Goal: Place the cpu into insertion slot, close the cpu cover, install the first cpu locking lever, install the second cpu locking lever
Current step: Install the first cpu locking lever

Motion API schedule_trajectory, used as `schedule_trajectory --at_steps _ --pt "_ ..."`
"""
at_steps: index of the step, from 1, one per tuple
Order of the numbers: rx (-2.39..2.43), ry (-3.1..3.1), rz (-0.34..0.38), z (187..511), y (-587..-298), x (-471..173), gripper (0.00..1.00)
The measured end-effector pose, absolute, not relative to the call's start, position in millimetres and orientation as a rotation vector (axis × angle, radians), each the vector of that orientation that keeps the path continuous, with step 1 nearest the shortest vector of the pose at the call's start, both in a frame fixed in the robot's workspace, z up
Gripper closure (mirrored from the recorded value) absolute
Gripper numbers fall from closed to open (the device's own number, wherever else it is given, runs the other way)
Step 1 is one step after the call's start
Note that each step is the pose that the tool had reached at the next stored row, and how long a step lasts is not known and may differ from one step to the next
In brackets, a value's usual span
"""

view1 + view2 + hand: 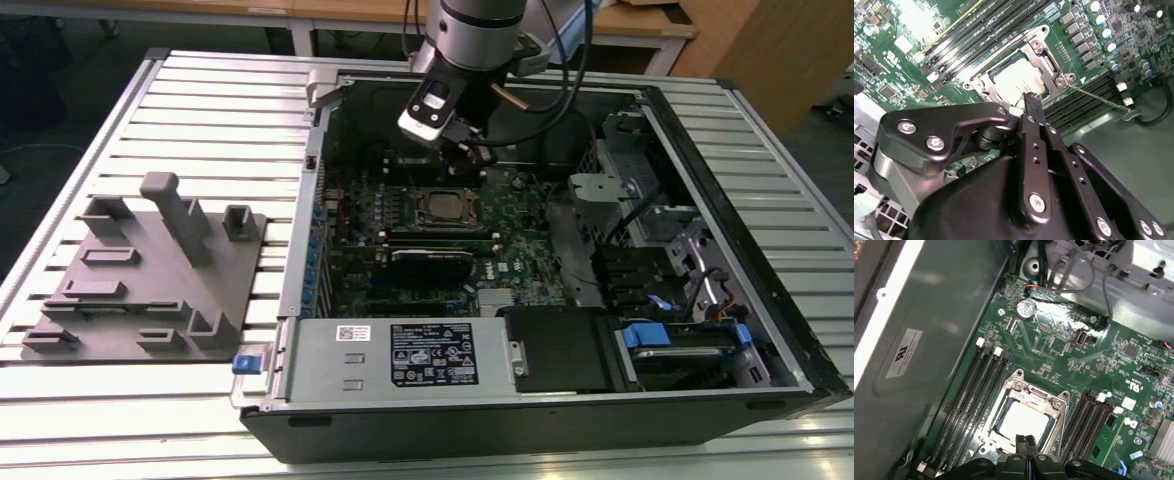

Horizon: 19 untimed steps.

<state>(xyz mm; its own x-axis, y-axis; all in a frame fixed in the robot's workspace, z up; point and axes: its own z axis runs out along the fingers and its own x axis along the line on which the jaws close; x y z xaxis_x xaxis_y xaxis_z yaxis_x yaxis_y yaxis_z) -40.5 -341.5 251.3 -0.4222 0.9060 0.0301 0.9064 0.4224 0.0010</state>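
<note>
The cpu (1023,421) (1015,79), a silver-grey square, lies flat in the insertion slot on the green motherboard (387,225), so the slot's pin field is hidden beneath it. The cpu cover (1030,392) (1050,56), a metal frame, lies down around the chip. A thin wire locking lever (1099,97) sticks out sideways from the socket corner over the memory slots. My gripper (1026,441) (1032,101) (461,152) hangs just above the socket's edge, its two black fingers pressed together with nothing between them. In the exterior view the socket (441,208) lies just below the gripper.
The motherboard sits inside an open computer case (747,140) on a slatted table. Long black memory slots (976,390) flank the socket on both sides. A power supply (400,355) and drive bays (667,345) fill the case's near side. A grey fixture block (147,270) stands at the exterior view's left.
</note>
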Motion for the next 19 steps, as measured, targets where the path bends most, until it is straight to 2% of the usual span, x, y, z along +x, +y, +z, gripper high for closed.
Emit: schedule_trajectory --at_steps 19 --pt "-1.497 -2.732 -0.024 251.3 -344.2 -40.5 0.89"
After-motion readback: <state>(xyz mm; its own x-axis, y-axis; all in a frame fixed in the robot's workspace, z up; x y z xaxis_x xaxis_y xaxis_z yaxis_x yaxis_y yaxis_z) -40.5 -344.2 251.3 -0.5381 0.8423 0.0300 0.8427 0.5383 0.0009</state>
